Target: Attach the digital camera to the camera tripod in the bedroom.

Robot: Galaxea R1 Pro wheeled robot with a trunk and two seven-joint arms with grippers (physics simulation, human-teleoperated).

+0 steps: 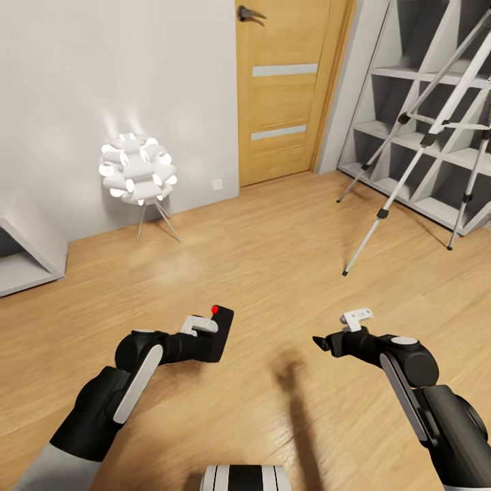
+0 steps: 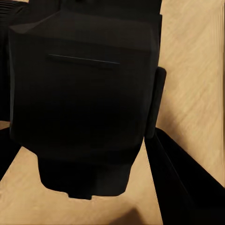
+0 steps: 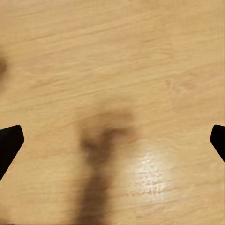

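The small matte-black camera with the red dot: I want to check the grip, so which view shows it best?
The head view: the small matte-black camera with its red dot sits in the left gripper. The left wrist view gives a dark close-up of its body; the right wrist view looks at wood floor.

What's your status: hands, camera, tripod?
Left hand shut on digital camera. Right hand open, empty. Camera tripod ahead right, bare floor between.
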